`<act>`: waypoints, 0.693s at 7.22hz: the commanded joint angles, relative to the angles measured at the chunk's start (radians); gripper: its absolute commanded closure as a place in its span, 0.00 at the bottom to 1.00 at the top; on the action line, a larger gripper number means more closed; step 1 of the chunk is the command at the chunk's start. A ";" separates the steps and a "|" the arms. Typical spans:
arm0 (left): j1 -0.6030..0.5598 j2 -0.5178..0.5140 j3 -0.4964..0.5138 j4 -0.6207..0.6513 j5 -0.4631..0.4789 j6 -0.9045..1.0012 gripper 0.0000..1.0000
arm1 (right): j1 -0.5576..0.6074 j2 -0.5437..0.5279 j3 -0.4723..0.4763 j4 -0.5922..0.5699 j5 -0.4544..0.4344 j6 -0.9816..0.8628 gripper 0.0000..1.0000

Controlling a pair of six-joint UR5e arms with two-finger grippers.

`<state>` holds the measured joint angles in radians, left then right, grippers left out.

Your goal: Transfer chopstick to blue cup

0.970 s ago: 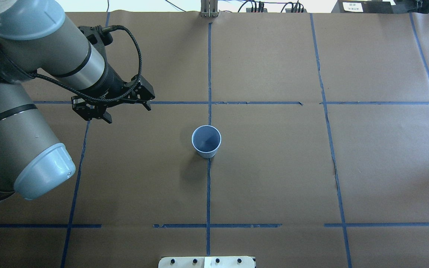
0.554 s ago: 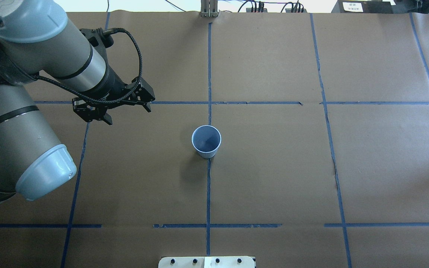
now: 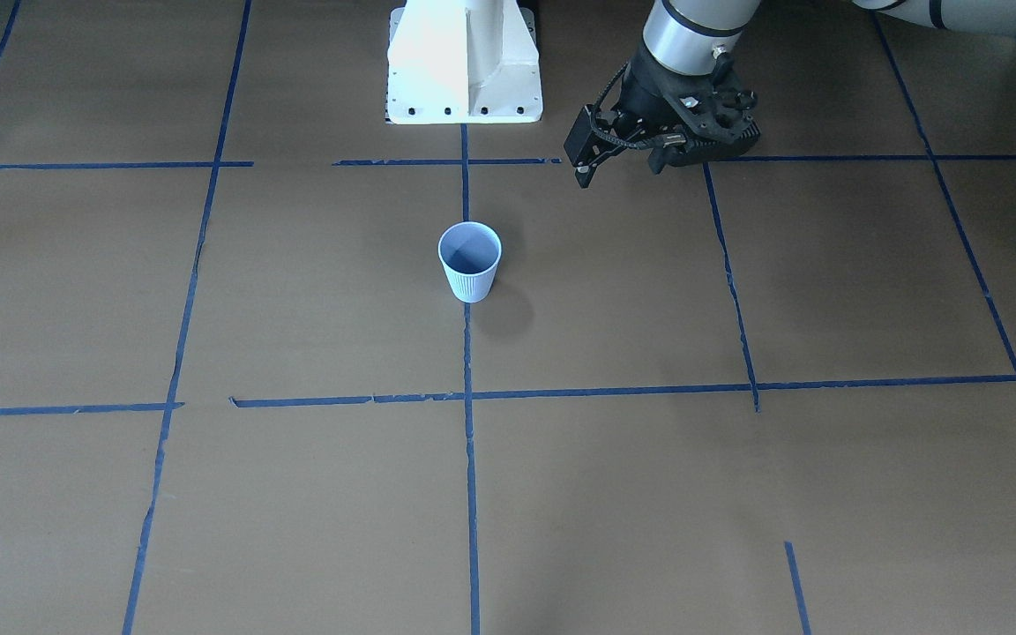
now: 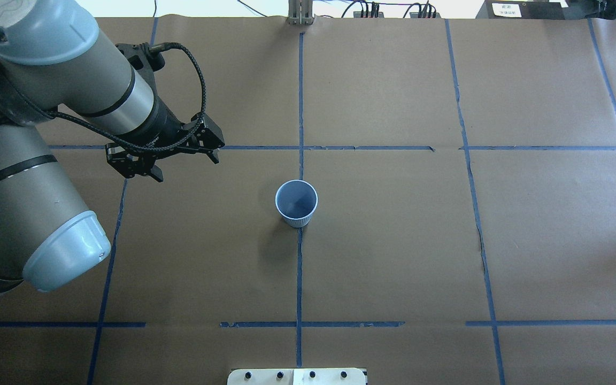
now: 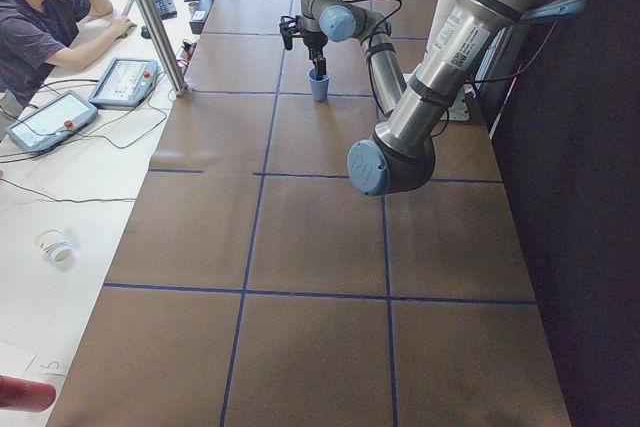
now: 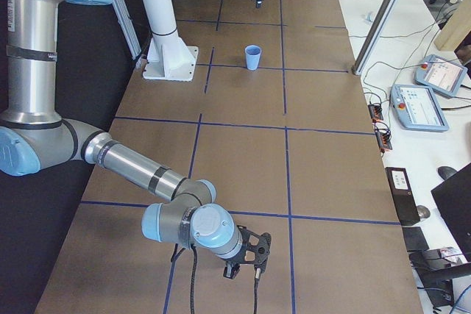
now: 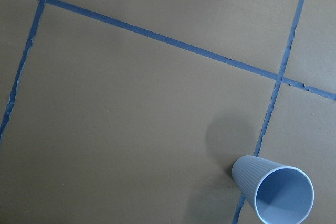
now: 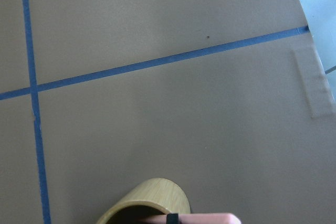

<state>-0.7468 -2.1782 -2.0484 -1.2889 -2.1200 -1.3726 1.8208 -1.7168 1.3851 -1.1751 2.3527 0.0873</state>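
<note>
The left gripper (image 4: 187, 169) has edged toward the one blue cup (image 4: 296, 202), now at its ten o'clock, fingers spread, empty. One chopstick (image 8: 194, 217) shows; whether the right gripper (image 6: 246, 266) is open or closed cannot be told.

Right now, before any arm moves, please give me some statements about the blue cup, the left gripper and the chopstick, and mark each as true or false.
1. The blue cup stands upright on the table. True.
2. The left gripper is shut on the chopstick. False: it is open and holds nothing.
3. The chopstick sits in the blue cup. False: that cup looks empty; the pink chopstick shows by a tan cup in the right wrist view.
4. The left gripper hangs to one side of the blue cup, apart from it. True.
</note>
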 commanded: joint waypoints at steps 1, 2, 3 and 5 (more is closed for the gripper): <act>0.004 0.001 0.001 -0.001 0.000 0.000 0.00 | 0.000 0.008 0.000 0.000 -0.007 0.006 0.72; 0.004 0.000 0.001 -0.001 0.000 0.000 0.00 | 0.000 0.014 -0.003 0.000 -0.007 0.014 0.72; 0.004 0.000 0.001 -0.001 0.000 0.000 0.00 | 0.000 0.016 -0.005 0.000 -0.007 0.014 0.72; 0.009 0.001 0.002 -0.007 0.002 0.000 0.00 | 0.000 0.029 -0.005 -0.002 -0.009 0.029 0.72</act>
<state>-0.7405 -2.1773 -2.0469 -1.2942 -2.1196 -1.3729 1.8208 -1.6957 1.3811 -1.1760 2.3445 0.1052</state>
